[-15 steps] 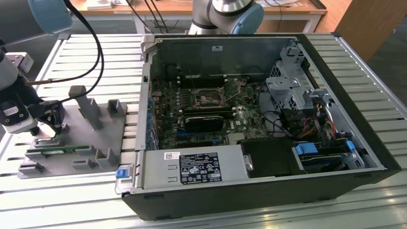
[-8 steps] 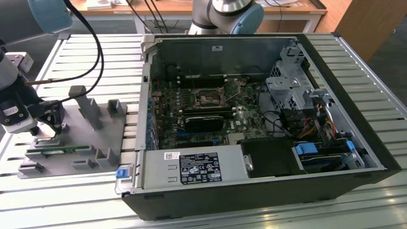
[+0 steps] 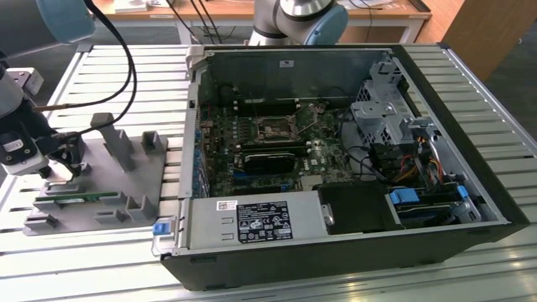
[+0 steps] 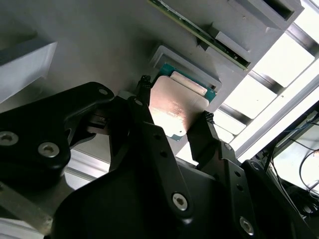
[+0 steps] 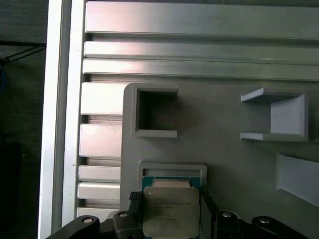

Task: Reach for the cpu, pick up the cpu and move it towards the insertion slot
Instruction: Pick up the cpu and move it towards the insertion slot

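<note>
Where the slatted counter [image 3: 100,69] carries the whole set-up, we note the open case [image 3: 336,258] lying on its side toward the exterior view's right. Its board [image 3: 220,135] therefore faces up and can be reached from above. Just beside the case, toward the exterior view's left, stands the grey tray [image 3: 100,184]. We judge it to be a staging plate whose raised pockets keep each part in a known spot.

The slot [image 3: 275,129] sits on the board inside the case, a dark square in a silvery bracket, well apart from the tray. It looks unoccupied.

The end effector [image 3: 69,165] hangs over the tray's end toward the exterior view's left. In both wrist views the end effector [image 4: 174,102] [image 5: 170,199] points down at the cpu [image 4: 174,112] [image 5: 169,209]. Its fingers [image 4: 142,107] stand on two opposite edges of the chip, narrowed to its width and, as we judge, clamped on it. Edge contact leaves the metal top untouched.

The cpu lies flat, silvery side up, at its shallow nest [image 5: 172,169] on the tray. We cannot tell whether it has cleared the nest or rests in it.

Finding: grasp made; the cpu is at the tray, far from the slot.
</note>
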Robot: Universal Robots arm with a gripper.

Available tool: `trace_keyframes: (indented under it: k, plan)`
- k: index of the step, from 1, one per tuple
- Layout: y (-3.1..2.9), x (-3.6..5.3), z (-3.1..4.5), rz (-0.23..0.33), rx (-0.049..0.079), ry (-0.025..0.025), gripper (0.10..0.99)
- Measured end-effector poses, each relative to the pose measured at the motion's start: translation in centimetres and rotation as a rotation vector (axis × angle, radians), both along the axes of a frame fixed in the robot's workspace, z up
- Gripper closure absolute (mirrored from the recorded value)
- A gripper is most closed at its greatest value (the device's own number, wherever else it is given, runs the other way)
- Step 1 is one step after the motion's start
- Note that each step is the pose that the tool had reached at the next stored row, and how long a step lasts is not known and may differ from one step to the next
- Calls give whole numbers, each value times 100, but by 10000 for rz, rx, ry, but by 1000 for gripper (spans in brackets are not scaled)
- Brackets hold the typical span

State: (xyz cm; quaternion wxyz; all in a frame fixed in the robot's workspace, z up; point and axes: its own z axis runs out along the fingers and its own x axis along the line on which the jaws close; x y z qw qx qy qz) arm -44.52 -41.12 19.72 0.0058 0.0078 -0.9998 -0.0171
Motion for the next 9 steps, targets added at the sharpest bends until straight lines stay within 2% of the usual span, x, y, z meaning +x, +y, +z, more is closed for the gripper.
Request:
trace_keyframes:
  k: [9]
  plan:
    - [0,0,57,0,1,-2,545]
